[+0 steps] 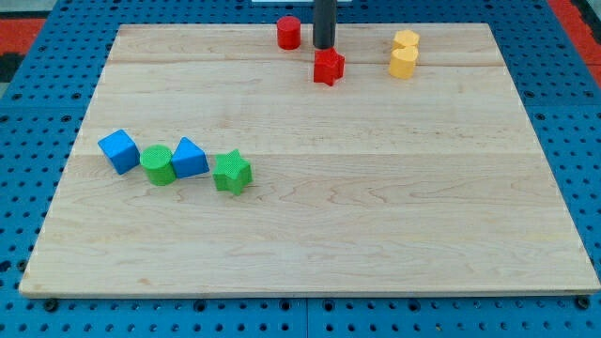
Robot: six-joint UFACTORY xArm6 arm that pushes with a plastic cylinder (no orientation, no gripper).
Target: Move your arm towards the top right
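Note:
My tip (324,46) is the lower end of a dark rod near the view's top centre. It stands just above the red star block (329,67) and right of the red cylinder (288,33). Two yellow blocks sit to the right of the tip: an upper one (406,40) and a lower one (403,63), touching each other. The top right corner of the wooden board (470,113) lies beyond them.
A row of blocks lies at the view's left: a blue cube (119,150), a green cylinder (158,165), a blue triangular block (190,158) and a green star (231,174). The board rests on a blue pegboard (573,122).

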